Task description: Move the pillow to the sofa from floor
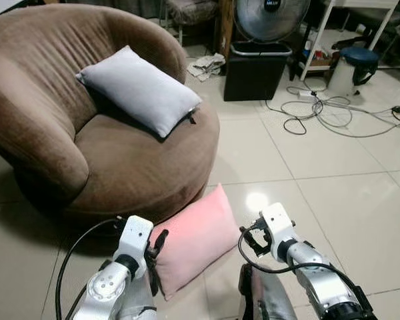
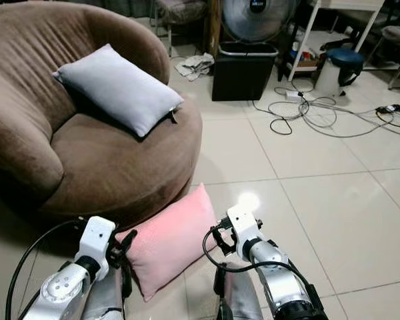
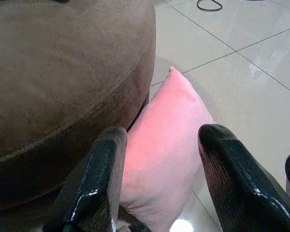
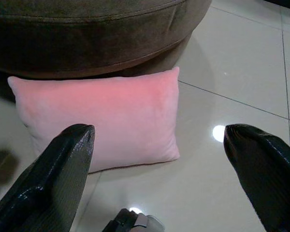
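1. Pink pillow (image 1: 197, 240) on floor (image 1: 333, 173), leaning vs sofa (image 1: 120, 167) base at 6 o'clock.
2. Left claw (image 3: 159, 159) apart, in air short of pillow, prob. for pinch.
3. Right claw (image 4: 159, 159) wide apart above, ready to assist.

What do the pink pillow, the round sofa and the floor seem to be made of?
Pink pillow: soft plush or velvety fabric, matte, with a slightly sagging shape. Round sofa: brown suede-like or microfibre upholstery, going by its brushed, uneven shading. Floor: glossy off-white tiles, likely ceramic, with grout lines and a lamp glare spot.
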### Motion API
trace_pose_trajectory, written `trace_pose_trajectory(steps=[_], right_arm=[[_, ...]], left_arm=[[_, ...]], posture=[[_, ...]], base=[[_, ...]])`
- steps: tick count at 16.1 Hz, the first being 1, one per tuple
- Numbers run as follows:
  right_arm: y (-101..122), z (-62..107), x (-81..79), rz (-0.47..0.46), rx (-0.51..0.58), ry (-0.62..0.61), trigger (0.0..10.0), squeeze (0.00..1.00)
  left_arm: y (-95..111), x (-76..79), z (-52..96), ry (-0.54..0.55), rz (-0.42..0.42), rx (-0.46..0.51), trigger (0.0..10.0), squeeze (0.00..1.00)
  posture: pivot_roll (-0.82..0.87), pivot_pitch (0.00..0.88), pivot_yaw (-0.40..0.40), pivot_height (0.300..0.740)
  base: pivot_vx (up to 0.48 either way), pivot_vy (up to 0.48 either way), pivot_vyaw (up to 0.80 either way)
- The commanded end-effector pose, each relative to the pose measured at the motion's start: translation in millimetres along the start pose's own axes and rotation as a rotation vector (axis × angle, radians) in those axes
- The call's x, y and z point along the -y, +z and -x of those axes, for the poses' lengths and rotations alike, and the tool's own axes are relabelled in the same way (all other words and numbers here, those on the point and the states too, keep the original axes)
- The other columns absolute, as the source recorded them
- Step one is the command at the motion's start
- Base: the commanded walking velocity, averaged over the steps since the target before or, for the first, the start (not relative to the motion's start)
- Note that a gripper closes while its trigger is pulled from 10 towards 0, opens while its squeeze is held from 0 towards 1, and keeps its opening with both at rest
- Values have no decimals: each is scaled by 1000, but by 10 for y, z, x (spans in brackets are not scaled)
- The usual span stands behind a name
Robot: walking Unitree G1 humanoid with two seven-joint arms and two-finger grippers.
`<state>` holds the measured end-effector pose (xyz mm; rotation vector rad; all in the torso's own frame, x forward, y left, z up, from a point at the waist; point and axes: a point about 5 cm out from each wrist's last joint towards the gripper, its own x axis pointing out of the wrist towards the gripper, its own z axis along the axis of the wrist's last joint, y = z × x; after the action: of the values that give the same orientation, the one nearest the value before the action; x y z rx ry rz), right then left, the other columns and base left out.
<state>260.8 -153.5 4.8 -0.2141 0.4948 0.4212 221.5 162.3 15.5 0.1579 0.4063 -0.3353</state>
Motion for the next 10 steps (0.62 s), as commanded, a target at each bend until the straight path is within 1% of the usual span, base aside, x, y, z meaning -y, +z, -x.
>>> trace_pose_trajectory(steps=[1,6,10], right_arm=[[-3,36,59,-16,15,-26,10000,0],[-7,43,74,-12,14,-33,10000,0],[-11,43,81,-17,12,-42,10000,0]], left_arm=[[-23,5,-14,-6,5,-9,10000,0],[20,-6,-42,-3,9,5,10000,0],[34,-19,-55,6,9,10,10000,0]], posture=[[126,0,-33,518],[129,0,-34,467],[131,0,-33,462]], base=[[0,0,0],[0,0,0],[0,0,0]])
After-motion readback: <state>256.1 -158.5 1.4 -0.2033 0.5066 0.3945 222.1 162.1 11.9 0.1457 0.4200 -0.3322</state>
